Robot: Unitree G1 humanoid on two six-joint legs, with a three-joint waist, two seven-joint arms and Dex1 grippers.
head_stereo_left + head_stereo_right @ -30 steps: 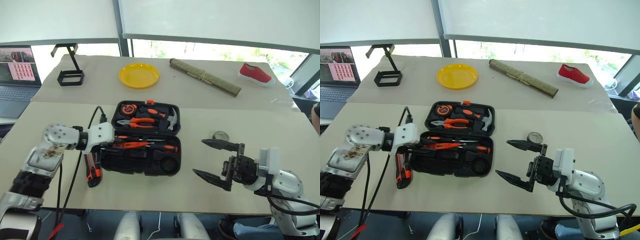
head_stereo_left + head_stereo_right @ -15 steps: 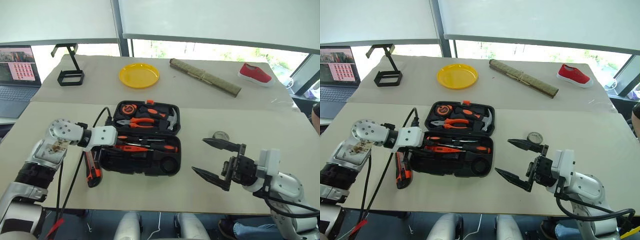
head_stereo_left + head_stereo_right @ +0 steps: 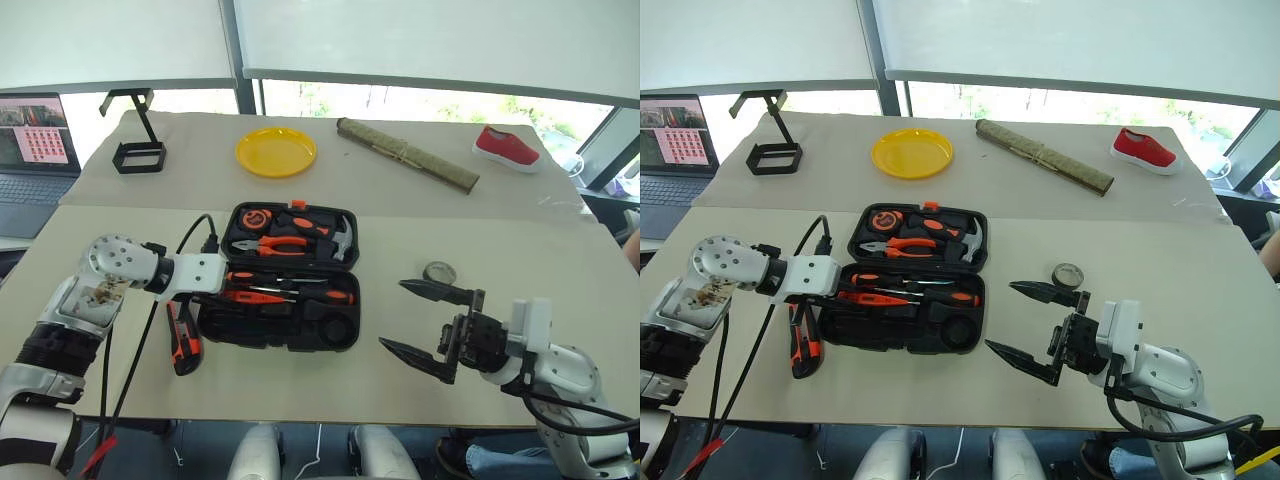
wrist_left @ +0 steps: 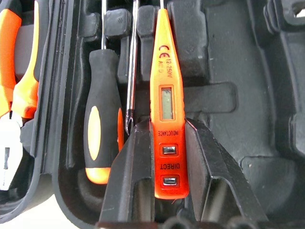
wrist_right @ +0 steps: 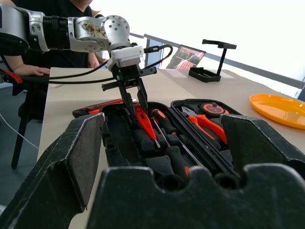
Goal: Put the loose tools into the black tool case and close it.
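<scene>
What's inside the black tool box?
In the tool box lie pliers, a hammer, screwdrivers and an orange tester between the left gripper jaws. The tools hide the recesses beneath them.

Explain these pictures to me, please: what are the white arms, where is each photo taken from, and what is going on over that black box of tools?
The white arms belong to a humanoid robot. Two pictures look down from its head; the other two come from a camera on each wrist.

On the beige table lies an open black plastic tool case. The left gripper has its two black fingers closed on a small all-orange tester screwdriver, held in the case beside a black-and-orange-handled screwdriver. The right gripper hangs open with nothing in it.

An orange-black utility knife and a small round grey roll lie outside the case. Behind are a yellow plate, a red shoe and a laptop.
</scene>
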